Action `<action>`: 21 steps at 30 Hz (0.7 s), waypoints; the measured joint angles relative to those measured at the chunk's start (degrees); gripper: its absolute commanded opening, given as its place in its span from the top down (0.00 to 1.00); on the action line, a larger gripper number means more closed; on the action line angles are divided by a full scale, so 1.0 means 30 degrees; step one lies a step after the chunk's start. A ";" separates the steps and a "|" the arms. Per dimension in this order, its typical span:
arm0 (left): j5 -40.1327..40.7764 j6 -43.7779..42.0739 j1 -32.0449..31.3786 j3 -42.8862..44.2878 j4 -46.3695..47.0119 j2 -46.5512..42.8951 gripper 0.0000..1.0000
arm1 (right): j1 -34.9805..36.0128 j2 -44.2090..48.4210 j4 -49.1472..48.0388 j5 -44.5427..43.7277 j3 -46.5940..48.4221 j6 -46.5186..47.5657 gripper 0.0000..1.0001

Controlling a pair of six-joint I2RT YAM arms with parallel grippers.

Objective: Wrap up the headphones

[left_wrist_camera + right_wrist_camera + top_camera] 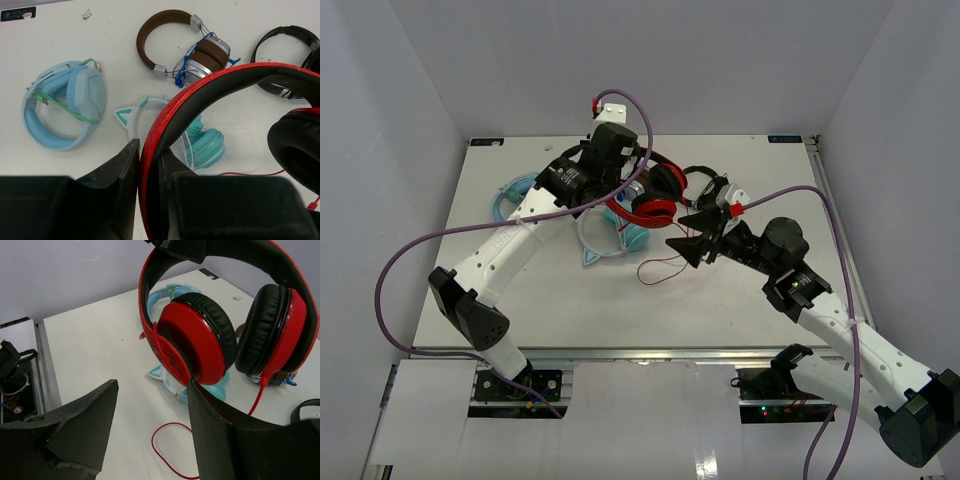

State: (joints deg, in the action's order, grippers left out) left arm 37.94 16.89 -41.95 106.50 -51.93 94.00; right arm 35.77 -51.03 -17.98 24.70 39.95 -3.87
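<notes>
Hanging above the worktop (570, 310), the headphones (210, 90) are clamped by the band in the left end effector (149, 159). The right end effector (152, 390) gapes empty beside one cup. The slack cable (153, 442) could snag the teal headset (202, 142) underneath (the left wrist view shows that clutter; the right wrist view shows the loop).

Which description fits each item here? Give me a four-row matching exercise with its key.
Items:
1. red headphones
2. light blue headphones
3. brown-banded headphones
4. right tool

Descriptions:
A. blue cable bundled at its cups
B. open, gripping nothing
C. headband pinched in the left tool
D. green cable looped around it

Pairs: 1-C, 2-D, 3-A, 4-B
</notes>
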 measured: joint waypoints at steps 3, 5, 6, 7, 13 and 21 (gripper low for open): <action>-0.0078 -0.0044 0.0000 -0.0309 -0.0049 -0.0135 1.00 | 0.0000 0.0518 -0.0211 -0.0157 -0.0359 0.0417 0.36; -0.0123 -0.0077 0.0000 -0.0414 -0.0128 -0.0212 1.00 | 0.0000 0.0809 -0.0243 -0.0206 -0.0498 0.0839 0.36; -0.0173 -0.0097 0.0000 -0.0492 -0.0122 -0.0283 1.00 | 0.0000 0.0898 -0.0216 -0.0262 -0.0498 0.1071 0.36; -0.0253 -0.0097 0.0000 -0.0601 -0.0139 -0.0397 1.00 | 0.0000 0.0967 -0.0205 -0.0325 -0.0498 0.1386 0.36; -0.0775 -0.0097 0.0000 -0.0833 -0.0257 -0.1301 1.00 | 0.0000 0.1013 -0.0178 -0.0339 -0.0666 0.2566 0.37; -0.1701 0.0029 0.0000 -0.0838 -0.0271 -0.2357 1.00 | 0.0000 0.0316 -0.0183 0.0077 -0.0954 0.3067 0.38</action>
State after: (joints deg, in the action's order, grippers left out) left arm 32.84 16.98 -41.95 103.98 -52.74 86.93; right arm 35.77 -50.08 -18.53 24.93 37.09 5.33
